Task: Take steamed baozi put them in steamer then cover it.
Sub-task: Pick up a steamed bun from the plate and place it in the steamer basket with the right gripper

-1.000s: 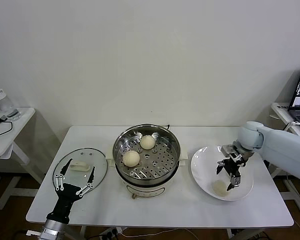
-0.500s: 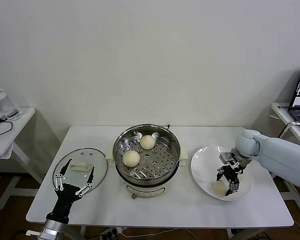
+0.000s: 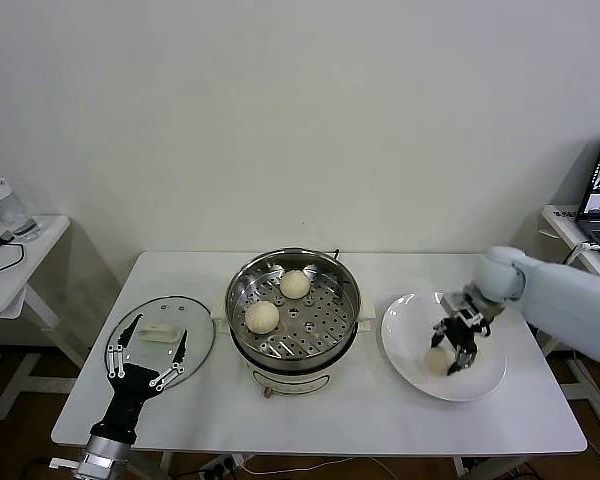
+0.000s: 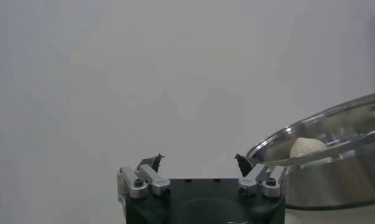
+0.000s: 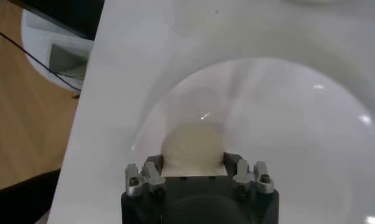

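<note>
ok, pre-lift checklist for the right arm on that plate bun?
1. Right end effector around the baozi on the plate: ok.
2. Firm grip on it: cannot tell.
3. Free tray space in the steamer, two buns already inside: ok.
4. Steamer uncovered, glass lid on the table: ok.
5. Left end effector open by the lid, away from the steamer: ok.

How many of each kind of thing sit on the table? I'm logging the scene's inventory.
Baozi: 4, two in the steamer, two on the plate, one at the right end effector
Steamer: 1
Plate: 1
Glass lid: 1
Total: 7
</note>
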`<action>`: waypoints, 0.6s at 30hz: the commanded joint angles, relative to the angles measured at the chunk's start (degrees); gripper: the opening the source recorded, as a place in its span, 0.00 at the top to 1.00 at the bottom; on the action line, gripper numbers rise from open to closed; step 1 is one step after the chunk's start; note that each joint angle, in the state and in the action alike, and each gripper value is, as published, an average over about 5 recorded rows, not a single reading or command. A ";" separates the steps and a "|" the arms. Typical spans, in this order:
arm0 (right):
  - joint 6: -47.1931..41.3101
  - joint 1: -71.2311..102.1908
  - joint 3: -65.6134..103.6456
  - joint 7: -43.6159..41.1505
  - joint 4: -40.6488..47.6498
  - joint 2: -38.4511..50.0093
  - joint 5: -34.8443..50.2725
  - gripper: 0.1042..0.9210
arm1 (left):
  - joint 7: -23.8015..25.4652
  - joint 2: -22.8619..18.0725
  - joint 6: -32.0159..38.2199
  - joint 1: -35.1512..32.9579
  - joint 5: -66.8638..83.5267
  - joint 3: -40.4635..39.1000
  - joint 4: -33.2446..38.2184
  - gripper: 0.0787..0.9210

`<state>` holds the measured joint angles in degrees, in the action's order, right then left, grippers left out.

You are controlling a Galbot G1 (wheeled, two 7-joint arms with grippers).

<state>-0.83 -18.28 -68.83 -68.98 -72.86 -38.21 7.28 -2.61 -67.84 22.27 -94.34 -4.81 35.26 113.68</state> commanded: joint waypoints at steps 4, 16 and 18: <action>13.40 -30.40 -9.43 -2.36 -3.37 -10.80 5.07 0.31 | -0.06 0.25 0.15 -0.12 0.03 -0.51 0.36 0.12; 24.95 -32.13 -9.46 0.61 -14.36 -23.38 -1.10 0.30 | -0.04 0.33 0.57 -0.23 0.11 -0.68 1.07 0.12; 26.48 -29.32 -9.09 1.81 -15.47 -25.02 -3.62 0.30 | -0.04 0.29 0.64 -0.26 0.11 -0.68 1.10 0.12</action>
<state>16.58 -45.05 -76.41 -69.60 -81.41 -53.74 8.24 -2.67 -67.53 22.77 -94.55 -4.73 34.55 114.68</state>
